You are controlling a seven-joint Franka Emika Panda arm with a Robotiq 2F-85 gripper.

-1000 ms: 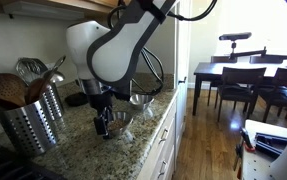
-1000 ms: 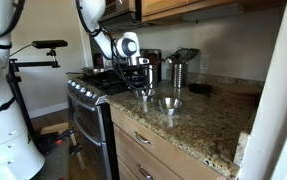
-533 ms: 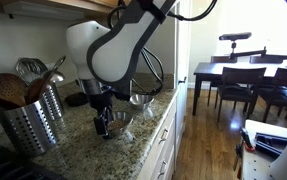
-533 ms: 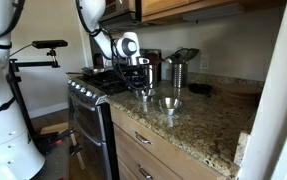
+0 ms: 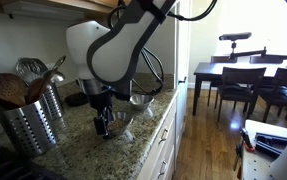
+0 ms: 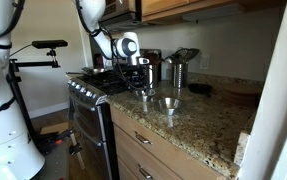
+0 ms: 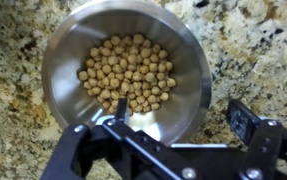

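Note:
A steel bowl (image 7: 73,45) holding a heap of round tan chickpeas (image 7: 126,73) sits on the speckled granite counter (image 7: 253,50). In the wrist view my gripper (image 7: 180,113) is open and straddles the bowl's near rim: one fingertip (image 7: 116,108) is inside the bowl, the other (image 7: 245,118) outside over the counter. Nothing is held. In both exterior views the gripper (image 5: 103,126) (image 6: 143,88) hangs low over this bowl (image 5: 120,121), pointing down. A second steel bowl (image 5: 140,100) (image 6: 169,103) stands close by on the counter.
A perforated steel holder (image 5: 28,118) with wooden utensils stands beside the arm. A stove (image 6: 91,88) adjoins the counter, and steel canisters (image 6: 176,70) stand by the wall. The counter's front edge (image 5: 158,118) is close to the bowls. A dining table with chairs (image 5: 245,78) stands further off.

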